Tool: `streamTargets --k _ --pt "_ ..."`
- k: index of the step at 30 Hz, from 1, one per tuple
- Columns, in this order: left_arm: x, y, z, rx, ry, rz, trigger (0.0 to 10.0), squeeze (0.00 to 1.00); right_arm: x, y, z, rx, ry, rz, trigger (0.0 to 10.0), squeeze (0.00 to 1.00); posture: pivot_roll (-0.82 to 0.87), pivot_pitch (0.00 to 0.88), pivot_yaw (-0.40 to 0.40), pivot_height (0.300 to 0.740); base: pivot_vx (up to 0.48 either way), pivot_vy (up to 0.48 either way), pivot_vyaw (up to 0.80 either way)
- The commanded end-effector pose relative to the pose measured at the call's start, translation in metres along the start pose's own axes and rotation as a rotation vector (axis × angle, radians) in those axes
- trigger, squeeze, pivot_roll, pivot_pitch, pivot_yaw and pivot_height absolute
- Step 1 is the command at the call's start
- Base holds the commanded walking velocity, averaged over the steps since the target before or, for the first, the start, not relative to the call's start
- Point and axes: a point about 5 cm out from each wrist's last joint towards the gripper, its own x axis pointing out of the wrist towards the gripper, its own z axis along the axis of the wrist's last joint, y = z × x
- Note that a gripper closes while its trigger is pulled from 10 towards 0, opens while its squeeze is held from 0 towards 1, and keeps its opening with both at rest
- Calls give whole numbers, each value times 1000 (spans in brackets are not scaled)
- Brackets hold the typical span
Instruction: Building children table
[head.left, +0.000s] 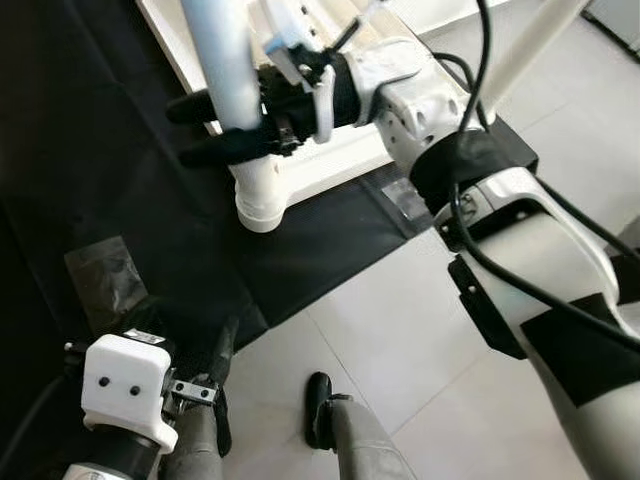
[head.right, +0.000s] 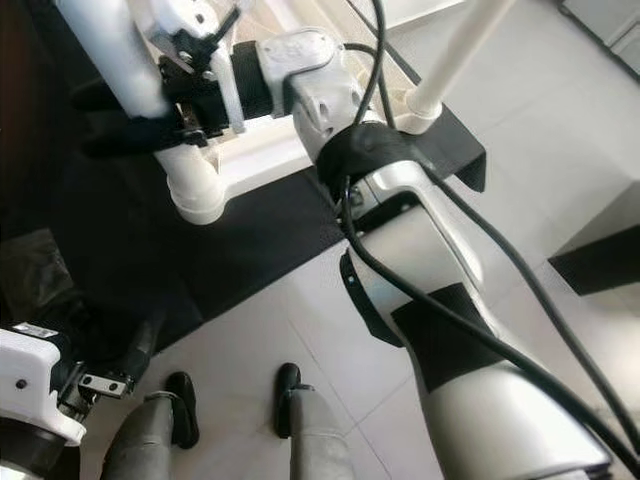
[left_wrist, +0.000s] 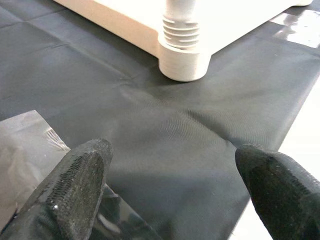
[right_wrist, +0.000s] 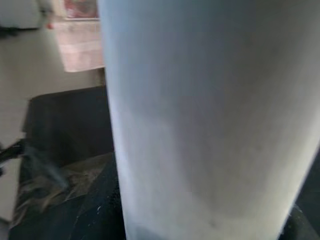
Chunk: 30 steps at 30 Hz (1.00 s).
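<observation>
A white children's table top (head.left: 330, 160) lies upside down on a black mat (head.left: 120, 180). A white table leg (head.left: 225, 60) stands in its near corner socket (head.left: 260, 195), with screw threads (left_wrist: 180, 32) showing above the socket (left_wrist: 184, 60). My right gripper (head.left: 180, 130) is shut on this leg just above the socket, one black finger on each side, and the leg (right_wrist: 210, 115) fills the space between its fingers. A second white leg (head.right: 455, 55) stands at the far corner. My left gripper (left_wrist: 170, 165) hangs open low over the mat, short of the socket.
A crinkled clear plastic sheet (head.left: 105, 275) is taped to the mat near my left gripper, and another taped patch (head.left: 405, 195) sits at the mat's edge. Pale tile floor (head.left: 400, 330) lies to the right. My own feet (head.right: 287, 395) stand at the mat's edge.
</observation>
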Motion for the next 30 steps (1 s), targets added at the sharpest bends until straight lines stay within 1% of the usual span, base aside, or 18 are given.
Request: streamTargets --k 1,3,4,5,10,12,15,17,19,21,22,25,28,30 --pt "-2 -1 -4 -24 25 -2 10000 0 -10 11 -56 157 172 -70 10000 0 -64 500 -178 740 0 0 0" --pt "-2 -1 -4 -25 25 -3 10000 0 -12 9 -58 169 167 -108 10000 0 -63 499 -177 740 0 0 0" --pt "-2 -1 -4 -25 25 -3 10000 0 -12 9 -58 169 167 -108 10000 0 -63 499 -177 740 0 0 0" --pt "-1 -1 -4 -25 26 -4 10000 0 -15 7 -60 180 149 -165 10000 0 -63 496 -174 740 0 0 0" --pt "-1 -1 -5 -24 27 -4 10000 0 -18 7 -60 177 106 -201 10000 0 -60 493 -170 740 0 0 0" --pt "0 -1 -6 -23 27 -6 10000 0 -25 3 -51 175 3 -223 10000 0 -59 484 -162 740 0 0 0" --pt "0 -1 -6 -22 28 -7 10000 0 -27 2 -48 167 -25 -234 10000 0 -59 484 -162 740 0 0 0" --pt "1 -1 -7 -21 28 -8 10000 0 -32 -3 -37 153 -75 -251 10000 0 -58 475 -160 740 0 0 0" --pt "1 0 -8 -21 28 -8 10000 0 -33 -4 -35 149 -88 -257 10000 0 -58 475 -160 740 0 0 0" --pt "2 0 -9 -20 27 -8 10000 0 -40 -9 -25 123 -118 -288 10000 0 -62 465 -158 740 0 0 0" --pt "3 0 -10 -19 26 -8 10000 0 -45 -13 -14 95 -159 -318 10000 0 -60 446 -156 740 0 0 0" --pt "7 2 -13 -16 25 -6 10000 0 -55 -19 5 37 -249 -373 10000 0 -58 431 -152 740 0 0 0" --pt "10 4 -16 -21 27 2 10000 0 -60 -22 14 -6 -276 -402 10000 0 -57 412 -151 740 0 0 0" --pt "12 5 -18 -22 27 7 10000 0 -63 -23 18 -16 -290 -419 10000 0 -57 406 -152 740 0 0 0"
